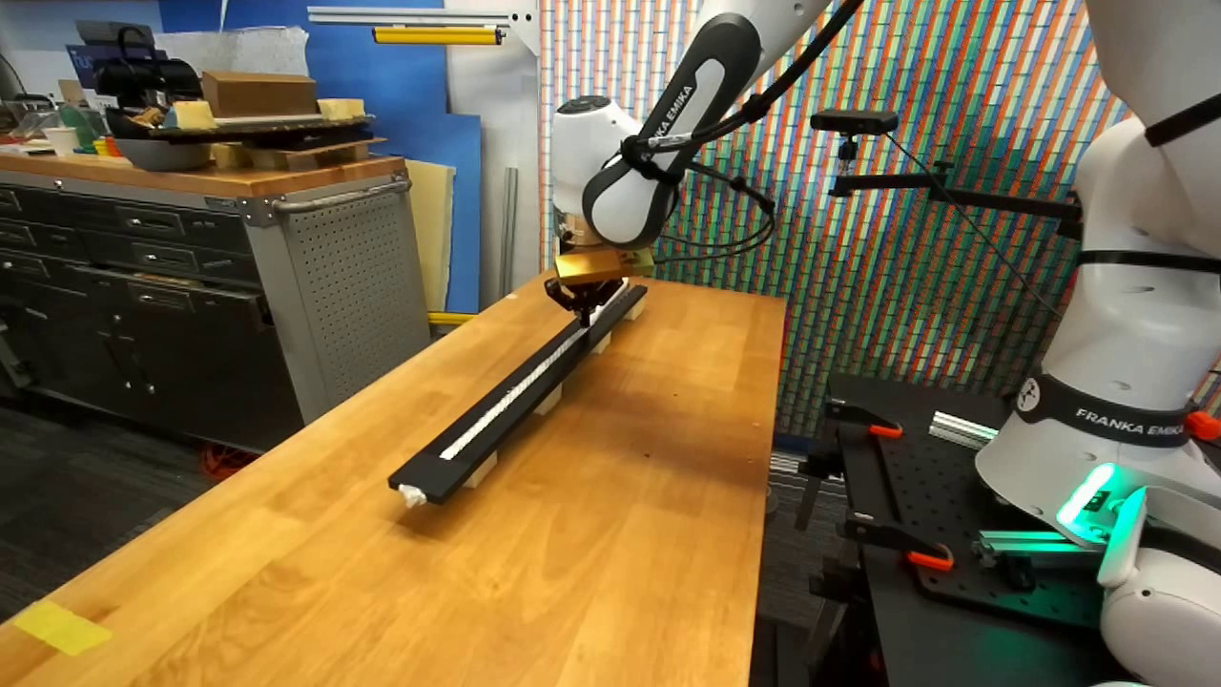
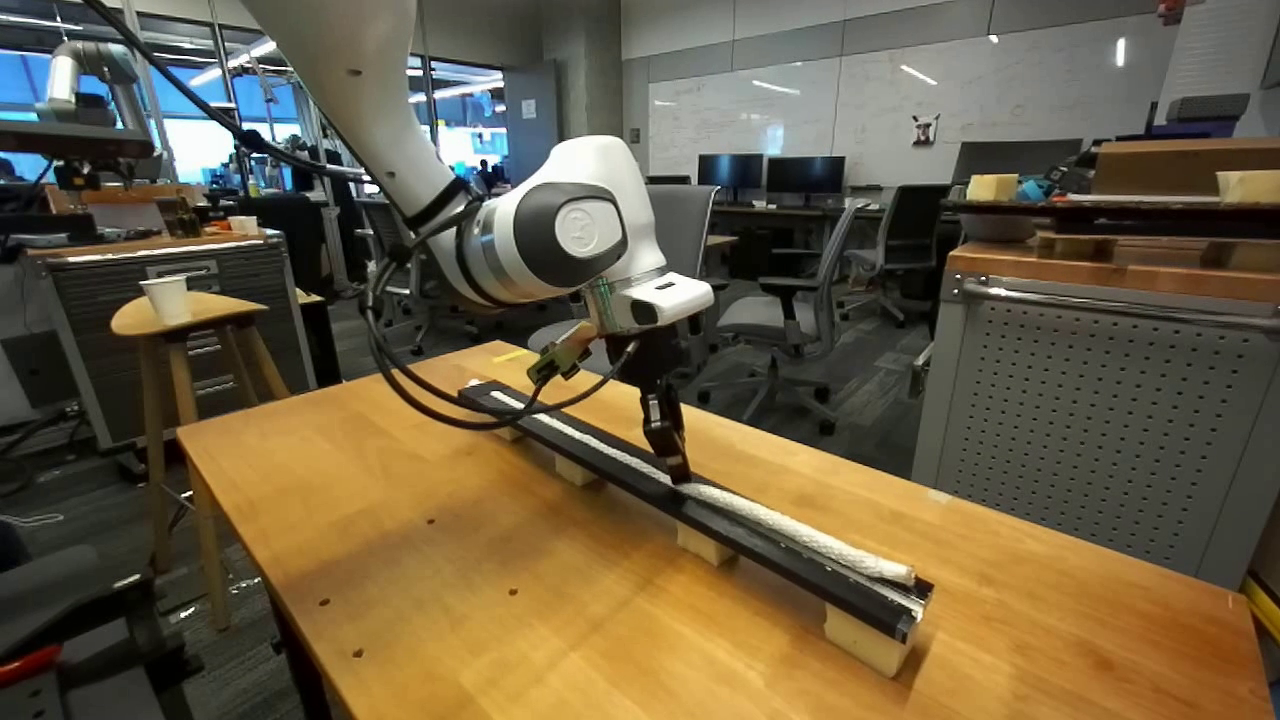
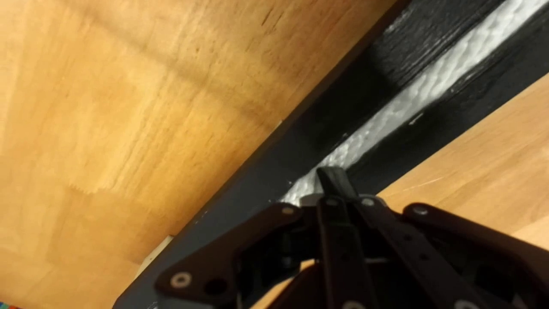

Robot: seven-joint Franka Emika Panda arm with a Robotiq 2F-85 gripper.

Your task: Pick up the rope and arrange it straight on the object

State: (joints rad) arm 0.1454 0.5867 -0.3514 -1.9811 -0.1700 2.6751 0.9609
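A long black bar (image 2: 610, 475), the object, lies across the wooden table with a lengthwise groove along its top. The white rope (image 2: 590, 438) runs along it, sunk in the groove on one side of my gripper (image 2: 680, 478). On the other side the rope sits higher, over the groove, and its loose end (image 2: 900, 573) rests near the bar's end. In the wrist view the shut fingertips (image 3: 336, 176) press down on or just above the rope (image 3: 386, 118), with nothing between them; exact contact cannot be told. My gripper (image 1: 586, 322) also hides a short piece of rope in an exterior view.
Several pale blocks (image 2: 705, 545) prop the bar above the wooden table (image 1: 610, 534). A white tuft (image 1: 412, 494) shows at one bar end. Yellow tape (image 1: 63, 626) marks a table corner. My own white arm's base stands beside the table, and a grey cabinet (image 2: 1090, 390) stands near it.
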